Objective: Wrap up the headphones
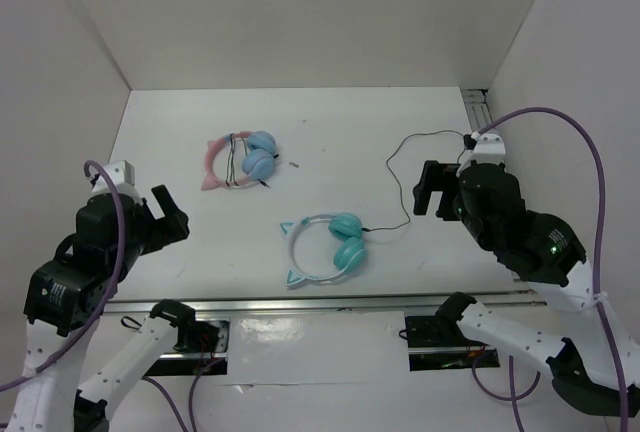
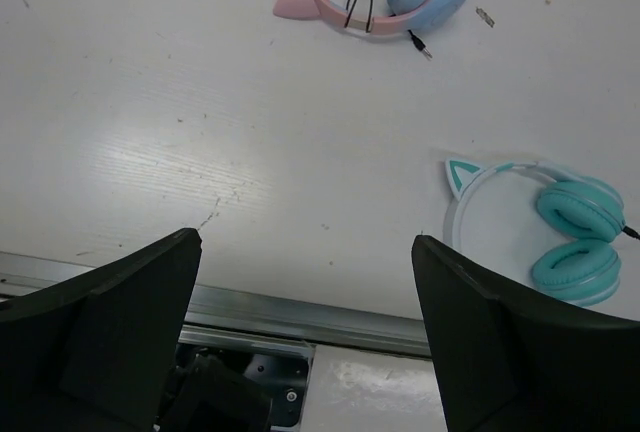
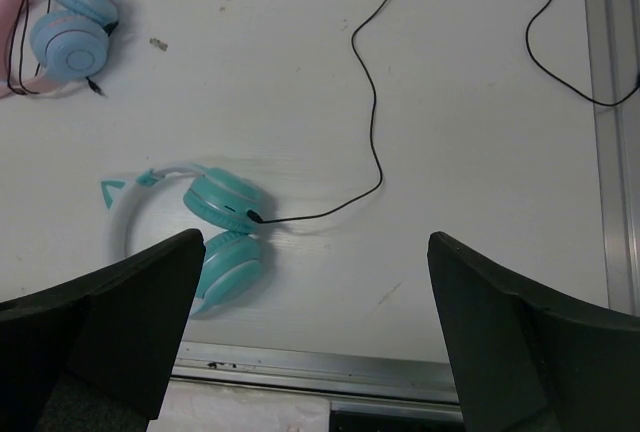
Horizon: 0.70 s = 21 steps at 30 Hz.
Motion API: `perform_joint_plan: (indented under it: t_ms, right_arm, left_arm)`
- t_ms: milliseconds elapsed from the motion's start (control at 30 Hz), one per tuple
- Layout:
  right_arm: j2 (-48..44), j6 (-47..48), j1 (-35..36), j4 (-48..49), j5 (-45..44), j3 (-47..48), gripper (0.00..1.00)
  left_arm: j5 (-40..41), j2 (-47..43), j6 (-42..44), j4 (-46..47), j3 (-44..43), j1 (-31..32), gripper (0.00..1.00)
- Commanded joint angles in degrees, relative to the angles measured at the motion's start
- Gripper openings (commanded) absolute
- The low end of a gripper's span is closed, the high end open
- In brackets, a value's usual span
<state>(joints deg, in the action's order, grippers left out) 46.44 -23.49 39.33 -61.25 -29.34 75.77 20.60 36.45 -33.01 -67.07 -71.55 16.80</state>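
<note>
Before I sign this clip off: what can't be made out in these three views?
- Cable end: in the top view it vanishes at the right arm; in the right wrist view it leaves by the right edge.
- Teal headphones: in the right wrist view a finger of the right hand covers part of the lower cup.
- Pink headphones: cut off by the top edge in the left wrist view, and by the left edge in the right wrist view.
- Speck beside them: too small to identify.

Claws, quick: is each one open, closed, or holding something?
Left claw: open, holding nothing.
Right claw: open, holding nothing.
</note>
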Motion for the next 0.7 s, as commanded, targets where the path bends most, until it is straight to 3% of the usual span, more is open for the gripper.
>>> perform_joint_plan:
  t_ms: [0, 267, 367, 533, 667]
  right_arm:
    - [0.41, 0.99, -0.22, 3.94, 1.65, 0.18, 1.0]
    - [0.93, 3.44, -0.22, 8.78, 6.75, -4.14, 1.0]
    - [0.94, 4.06, -0.22, 10.8, 10.35, -6.15, 1.0]
    - [0.94, 5.99, -0.22, 13.35, 12.46, -7.56, 1.0]
    - [2.34, 7.13, -0.22, 13.88, 13.79, -7.56, 1.0]
  left_arm:
    - [-4.23, -0.41, 1.63, 3.78, 0.8, -0.27, 1.0]
    - [-23.56, 2.93, -2.12, 14.58, 10.54, -0.27, 1.0]
    - [-33.51, 5.11, -6.42, 25.2, 19.67, 0.25, 1.0]
    - [-31.16, 12.49, -11.8, 42.41, 33.11, 5.87, 1.0]
    - [-23.78, 21.81, -17.5, 48.15, 35.25, 15.17, 1.0]
